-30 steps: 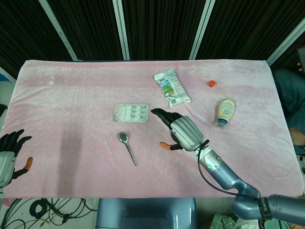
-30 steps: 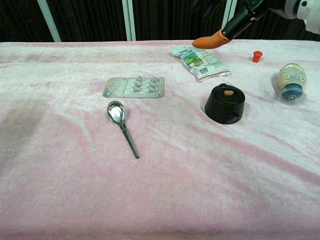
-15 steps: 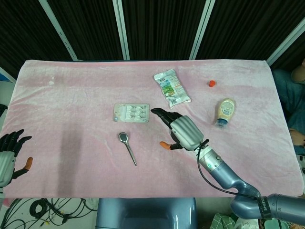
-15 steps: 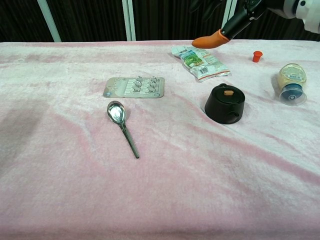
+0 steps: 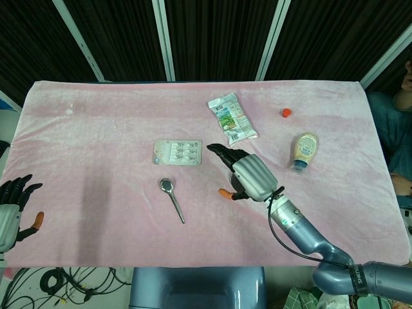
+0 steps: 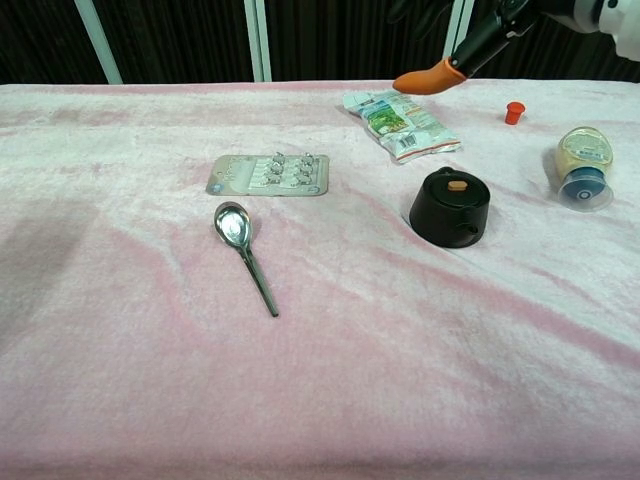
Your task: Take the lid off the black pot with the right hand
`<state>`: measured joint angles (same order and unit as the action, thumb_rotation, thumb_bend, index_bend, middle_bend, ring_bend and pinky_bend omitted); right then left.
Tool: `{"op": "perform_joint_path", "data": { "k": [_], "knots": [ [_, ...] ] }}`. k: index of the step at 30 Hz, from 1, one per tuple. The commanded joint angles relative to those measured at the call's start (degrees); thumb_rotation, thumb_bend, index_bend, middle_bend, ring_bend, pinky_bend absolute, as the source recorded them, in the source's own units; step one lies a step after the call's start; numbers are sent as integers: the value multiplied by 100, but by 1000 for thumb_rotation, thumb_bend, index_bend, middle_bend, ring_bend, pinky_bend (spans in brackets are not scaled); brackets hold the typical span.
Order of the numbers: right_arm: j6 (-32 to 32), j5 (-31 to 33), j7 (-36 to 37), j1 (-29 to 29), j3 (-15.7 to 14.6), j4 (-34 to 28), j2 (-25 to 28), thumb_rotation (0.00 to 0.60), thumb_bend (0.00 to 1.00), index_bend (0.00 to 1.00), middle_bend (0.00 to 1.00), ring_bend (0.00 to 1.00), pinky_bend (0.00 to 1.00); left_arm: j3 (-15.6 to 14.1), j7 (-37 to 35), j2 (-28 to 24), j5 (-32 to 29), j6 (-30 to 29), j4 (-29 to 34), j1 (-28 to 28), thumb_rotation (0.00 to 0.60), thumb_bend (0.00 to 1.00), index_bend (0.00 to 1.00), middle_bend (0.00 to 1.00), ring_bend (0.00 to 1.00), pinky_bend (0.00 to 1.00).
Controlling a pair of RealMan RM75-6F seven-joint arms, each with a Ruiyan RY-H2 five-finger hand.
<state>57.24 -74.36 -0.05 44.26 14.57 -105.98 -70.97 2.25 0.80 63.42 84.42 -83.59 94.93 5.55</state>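
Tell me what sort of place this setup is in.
Probably a robot test bench in a lab, not a home. A table under a pink cloth holds unrelated items: a black pot, a spoon, a pack of small clear hooks. Dark panels stand behind, and loose cables lie on the floor below.

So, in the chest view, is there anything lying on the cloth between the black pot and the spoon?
No. In the chest view only bare pink cloth lies between the black pot and the spoon. The pack of hooks lies further back, off that line.
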Motion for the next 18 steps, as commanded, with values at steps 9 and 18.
{"op": "perform_joint_path", "data": {
  "k": [9,18],
  "knots": [
    [-288,754,-778,18,-163,177,226,600,143,152,106,231,287,0,23,2,-8,11,-1,4,600,422,174,39,0,19],
    [-615,1937,-1557,294,-185,685,138,600,156,286,104,228,277,8,59,6,-36,20,3,5,600,422,174,39,0,19]
  ]
}}
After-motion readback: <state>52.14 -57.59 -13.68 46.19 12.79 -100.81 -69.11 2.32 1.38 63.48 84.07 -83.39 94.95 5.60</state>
